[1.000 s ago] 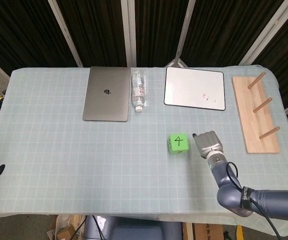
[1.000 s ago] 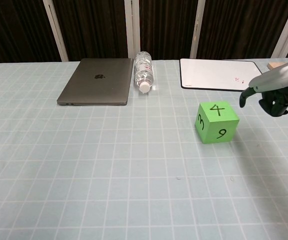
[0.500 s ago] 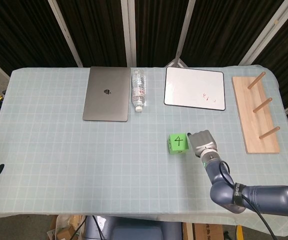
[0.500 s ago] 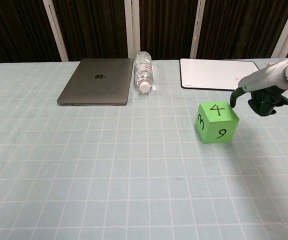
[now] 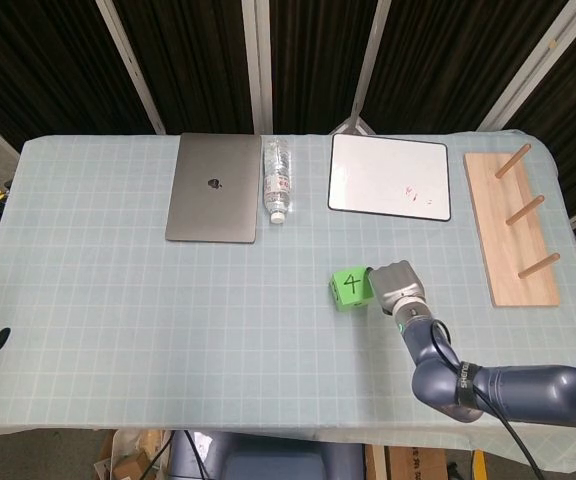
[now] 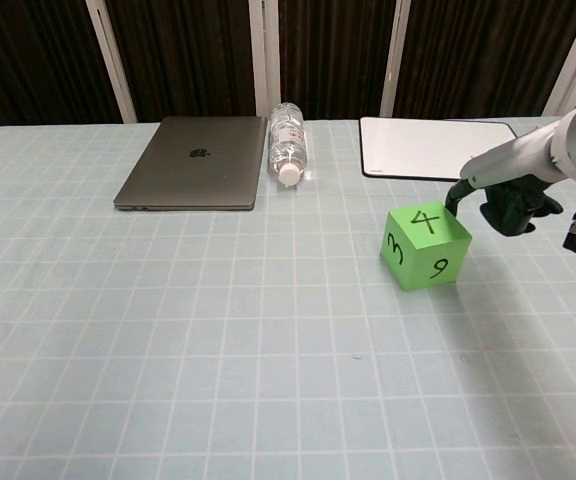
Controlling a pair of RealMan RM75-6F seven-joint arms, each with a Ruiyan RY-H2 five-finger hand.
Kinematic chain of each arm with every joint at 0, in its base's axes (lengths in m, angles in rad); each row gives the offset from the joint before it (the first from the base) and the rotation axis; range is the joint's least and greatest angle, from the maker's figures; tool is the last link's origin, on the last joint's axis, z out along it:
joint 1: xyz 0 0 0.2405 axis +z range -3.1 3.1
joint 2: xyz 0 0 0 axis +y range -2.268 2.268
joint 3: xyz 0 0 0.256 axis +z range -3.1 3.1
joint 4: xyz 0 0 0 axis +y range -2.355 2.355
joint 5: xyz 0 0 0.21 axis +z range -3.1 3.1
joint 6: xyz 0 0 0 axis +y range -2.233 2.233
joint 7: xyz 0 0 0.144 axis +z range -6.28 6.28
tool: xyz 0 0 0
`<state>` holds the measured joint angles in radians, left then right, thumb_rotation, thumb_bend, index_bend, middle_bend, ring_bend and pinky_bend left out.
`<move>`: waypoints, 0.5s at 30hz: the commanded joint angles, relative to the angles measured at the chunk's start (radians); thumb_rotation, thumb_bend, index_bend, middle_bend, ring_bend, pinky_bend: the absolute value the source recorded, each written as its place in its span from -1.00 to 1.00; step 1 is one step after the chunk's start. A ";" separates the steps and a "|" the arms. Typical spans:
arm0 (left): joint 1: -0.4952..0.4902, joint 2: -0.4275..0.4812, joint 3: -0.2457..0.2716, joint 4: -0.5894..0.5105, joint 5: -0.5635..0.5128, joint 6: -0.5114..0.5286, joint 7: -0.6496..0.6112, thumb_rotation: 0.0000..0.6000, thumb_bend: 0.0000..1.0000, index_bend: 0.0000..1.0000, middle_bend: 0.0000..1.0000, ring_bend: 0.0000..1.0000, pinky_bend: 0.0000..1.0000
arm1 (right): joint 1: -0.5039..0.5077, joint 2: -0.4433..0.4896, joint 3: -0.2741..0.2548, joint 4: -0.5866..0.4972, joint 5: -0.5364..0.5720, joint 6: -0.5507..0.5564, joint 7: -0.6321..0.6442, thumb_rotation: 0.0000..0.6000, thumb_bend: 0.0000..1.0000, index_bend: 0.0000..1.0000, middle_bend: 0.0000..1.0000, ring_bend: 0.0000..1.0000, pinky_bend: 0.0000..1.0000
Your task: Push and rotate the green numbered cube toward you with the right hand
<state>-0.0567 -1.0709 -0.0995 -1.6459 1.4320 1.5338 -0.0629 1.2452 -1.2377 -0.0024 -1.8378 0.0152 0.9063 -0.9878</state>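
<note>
Your green numbered cube (image 5: 350, 288) sits on the table (image 5: 118, 300) a little right of centre in the head view, below the whiteboard (image 5: 389, 177) and well apart from it, with the 4 on its top face and, in the chest view, the 3 and the 9 on the two faces turned toward the camera. Your right hand (image 5: 396, 288) is just to the right of it in both views, and its fingers (image 6: 454, 199) reach down to the cube's upper right back corner; they look to be touching that corner, though the contact itself is too small to be sure of. The rest of the fingers are curled in under the palm and hold nothing, so you are poking with one extended tip, not gripping. What the move turns on is this: the cube lies to the left of your fingertip and slightly nearer the bottom of the frame, so a pull toward the lower edge applied at that far right corner should both drag the cube nearer and swing it round. The cube already sits slightly skewed to the table's grid. Keep the tip on the back face near the corner, since it could easily slip off along the right side. Only a fingertip of your left hand shows, at the left edge of the head view, so the right is the only one placed for this.
</note>
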 commanded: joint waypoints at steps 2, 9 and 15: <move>0.000 -0.001 -0.001 0.000 -0.001 0.001 0.002 1.00 -0.37 -0.80 -1.00 -1.00 -1.00 | 0.016 -0.009 -0.003 0.009 0.012 -0.005 0.002 1.00 0.80 -0.63 0.58 0.54 0.36; -0.001 -0.003 -0.002 0.003 -0.001 0.001 0.004 1.00 -0.37 -0.80 -1.00 -1.00 -1.00 | 0.051 -0.026 0.001 0.015 0.032 -0.009 0.000 1.00 0.80 -0.63 0.58 0.54 0.36; -0.002 -0.004 -0.003 0.003 -0.003 0.000 0.005 1.00 -0.37 -0.80 -1.00 -1.00 -1.00 | 0.086 -0.048 0.003 0.015 0.053 0.003 -0.011 1.00 0.80 -0.62 0.58 0.54 0.36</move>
<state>-0.0582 -1.0748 -0.1022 -1.6432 1.4289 1.5334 -0.0575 1.3269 -1.2815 -0.0002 -1.8227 0.0643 0.9061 -0.9967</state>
